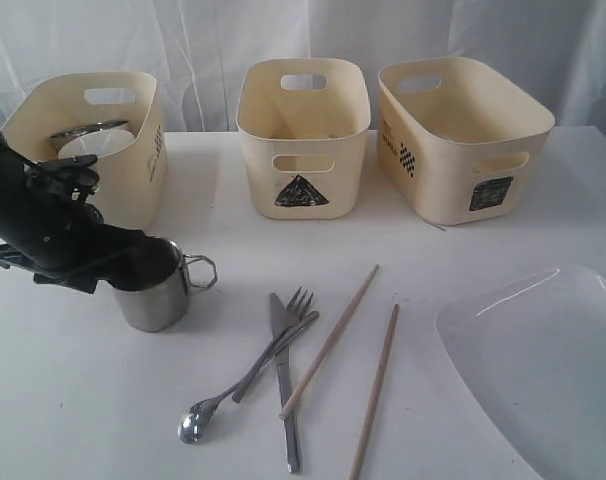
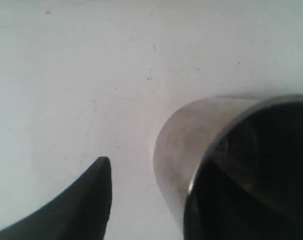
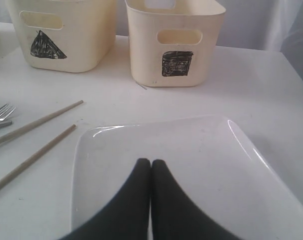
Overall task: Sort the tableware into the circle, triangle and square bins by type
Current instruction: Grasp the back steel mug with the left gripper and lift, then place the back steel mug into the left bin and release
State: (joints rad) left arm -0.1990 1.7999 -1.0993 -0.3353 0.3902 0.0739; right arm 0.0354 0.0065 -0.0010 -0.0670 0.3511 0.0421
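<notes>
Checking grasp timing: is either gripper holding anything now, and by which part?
Nothing is held. The left gripper stands open at the steel mug, its visible finger clear of the wall; the right gripper is shut, empty, over the white plate.

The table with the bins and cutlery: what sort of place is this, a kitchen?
Probably a robot test setup, not a kitchen: a plain white table, a curtain backdrop, a triangle bin and square bin marked by hand, and a black robot arm at a steel mug.
</notes>
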